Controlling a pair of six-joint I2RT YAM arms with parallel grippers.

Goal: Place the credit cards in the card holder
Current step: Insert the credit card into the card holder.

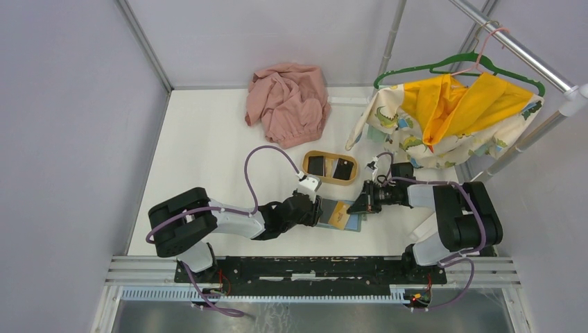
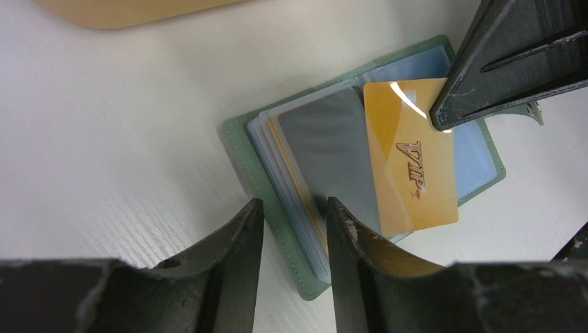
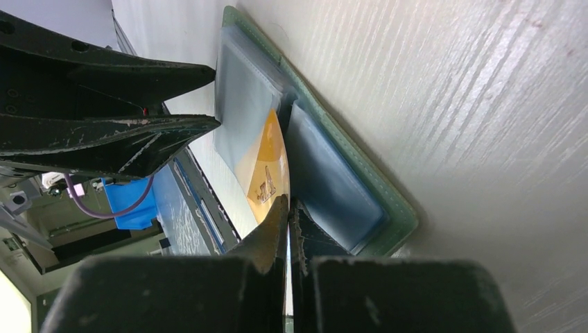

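The card holder (image 1: pixel 353 223) (image 2: pixel 243 152) (image 3: pixel 388 201) lies open on the white table, green cover down and clear sleeves fanned. My left gripper (image 1: pixel 323 210) (image 2: pixel 295 205) comes in low from the left. Its jaws stand partway apart and are around the holder's left edge and sleeve stack. My right gripper (image 1: pixel 359 206) (image 2: pixel 444 118) (image 3: pixel 288 201) is shut on a corner of the gold credit card (image 1: pixel 339 214) (image 2: pixel 410 166) (image 3: pixel 267 173). That card lies across the holder's right half against a raised grey sleeve. Two black credit cards (image 1: pixel 316 165) (image 1: pixel 341 169) lie in the tray.
The oval wooden tray (image 1: pixel 331 154) (image 2: pixel 125 10) stands just behind the holder. A crumpled pink garment (image 1: pixel 288 100) lies at the back. A yellow and white shirt on a green hanger (image 1: pixel 444 111) hangs from a rack at the right. A metal rail (image 1: pixel 312 267) runs along the near edge.
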